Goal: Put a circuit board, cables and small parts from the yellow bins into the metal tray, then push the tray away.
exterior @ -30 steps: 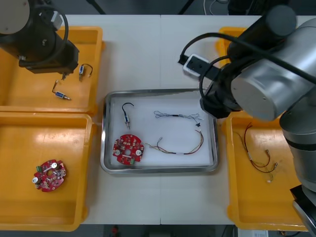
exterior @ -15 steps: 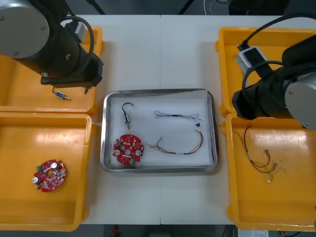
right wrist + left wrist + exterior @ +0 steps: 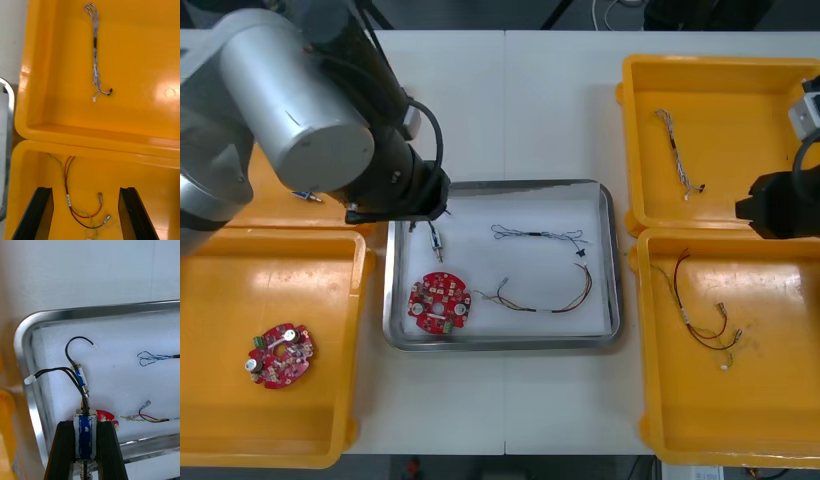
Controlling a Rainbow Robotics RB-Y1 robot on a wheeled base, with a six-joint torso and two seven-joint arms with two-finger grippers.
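Red boards (image 3: 440, 303) two, yellow bins (image 3: 750, 110) four, left gripper (image 3: 85, 424) pinching part (image 3: 85, 439)

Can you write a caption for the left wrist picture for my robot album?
Left tool gripping a small metal part with black wires, at the metal tray's corner.

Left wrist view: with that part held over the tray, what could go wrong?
The left gripper holds a small blue-wrapped metal part close to the black-cabled metal part lying in the white-lined metal tray; released here, their leads could tangle.
Its white connector, near the tray's rim, might drape over.
Right gripper hovers open over a yellow bin.
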